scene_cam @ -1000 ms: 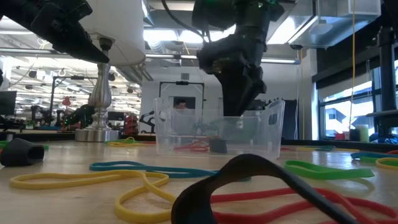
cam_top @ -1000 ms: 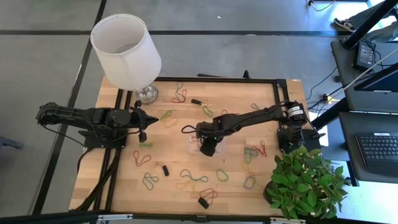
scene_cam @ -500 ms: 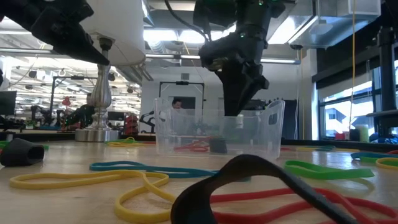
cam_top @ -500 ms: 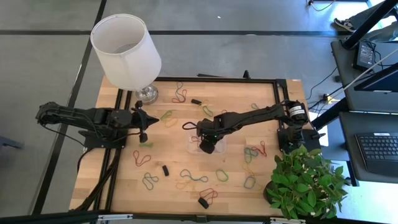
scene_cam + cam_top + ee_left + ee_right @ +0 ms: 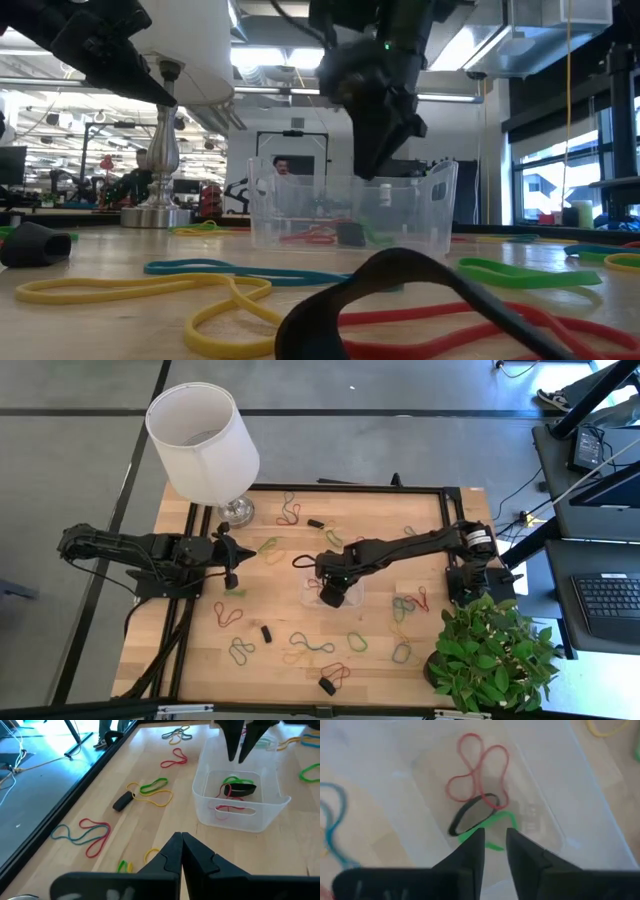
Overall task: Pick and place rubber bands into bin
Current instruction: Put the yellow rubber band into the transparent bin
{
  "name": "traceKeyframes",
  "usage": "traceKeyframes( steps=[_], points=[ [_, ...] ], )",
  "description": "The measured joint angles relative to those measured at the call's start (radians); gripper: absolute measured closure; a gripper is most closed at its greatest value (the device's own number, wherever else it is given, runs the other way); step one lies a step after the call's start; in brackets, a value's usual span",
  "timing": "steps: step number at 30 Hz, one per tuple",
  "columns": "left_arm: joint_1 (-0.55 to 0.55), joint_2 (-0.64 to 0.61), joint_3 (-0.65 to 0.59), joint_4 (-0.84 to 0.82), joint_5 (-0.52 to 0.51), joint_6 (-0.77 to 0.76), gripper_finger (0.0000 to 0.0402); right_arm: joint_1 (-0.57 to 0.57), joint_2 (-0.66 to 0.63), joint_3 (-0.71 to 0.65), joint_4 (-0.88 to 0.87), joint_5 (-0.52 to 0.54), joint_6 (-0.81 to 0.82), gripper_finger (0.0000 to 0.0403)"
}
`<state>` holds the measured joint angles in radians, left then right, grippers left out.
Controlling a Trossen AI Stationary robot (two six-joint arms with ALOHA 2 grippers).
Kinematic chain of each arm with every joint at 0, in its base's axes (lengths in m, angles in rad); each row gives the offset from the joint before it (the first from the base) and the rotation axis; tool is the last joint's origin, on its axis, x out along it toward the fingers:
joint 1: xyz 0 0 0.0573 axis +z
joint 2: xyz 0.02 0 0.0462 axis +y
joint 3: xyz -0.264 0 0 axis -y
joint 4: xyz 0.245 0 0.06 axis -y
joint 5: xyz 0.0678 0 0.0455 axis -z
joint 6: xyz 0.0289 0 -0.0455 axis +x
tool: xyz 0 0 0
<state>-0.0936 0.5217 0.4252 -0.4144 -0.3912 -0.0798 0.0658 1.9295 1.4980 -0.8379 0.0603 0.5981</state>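
Note:
The clear bin (image 5: 318,598) (image 5: 350,212) (image 5: 240,805) stands on its base at the table's middle. Red (image 5: 480,767), black (image 5: 470,815) and green (image 5: 492,827) rubber bands lie on its floor. My right gripper (image 5: 331,588) (image 5: 374,170) (image 5: 495,837) hangs open just above the bin, fingers pointing down, holding nothing. My left gripper (image 5: 231,573) (image 5: 181,840) hovers shut and empty to the left of the bin. Many more rubber bands (image 5: 312,645) (image 5: 150,285) lie scattered flat on the wood.
A lamp with a white shade (image 5: 202,440) stands at the far left corner. A potted plant (image 5: 490,650) sits at the near right corner. Wide black rubber bands lie among the other bands. A black frame (image 5: 350,488) rims the table.
My right gripper has risen a little, from down inside the bin to just above its rim. The left arm has stayed where it was.

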Motion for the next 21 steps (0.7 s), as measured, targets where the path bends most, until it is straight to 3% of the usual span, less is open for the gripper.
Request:
traceKeyframes(
  steps=[5,8,14,21],
  points=[
    [0.0,0.0,0.0,0.022,0.002,0.012,0.04,0.003,-0.039,0.021,-0.082,0.056,-0.031,0.032],
    [0.0,0.002,0.001,0.072,0.056,0.013,0.04,0.021,-0.113,-0.032,-0.108,0.109,-0.063,0.032],
    [-0.013,0.067,0.061,0.048,0.097,0.019,0.04,0.038,-0.382,-0.304,0.006,0.133,-0.002,0.0334],
    [-0.056,0.264,0.179,0.042,0.098,0.04,0.0399,0.039,-0.781,-0.633,0.227,0.134,0.03,0.0371]
  ],
)
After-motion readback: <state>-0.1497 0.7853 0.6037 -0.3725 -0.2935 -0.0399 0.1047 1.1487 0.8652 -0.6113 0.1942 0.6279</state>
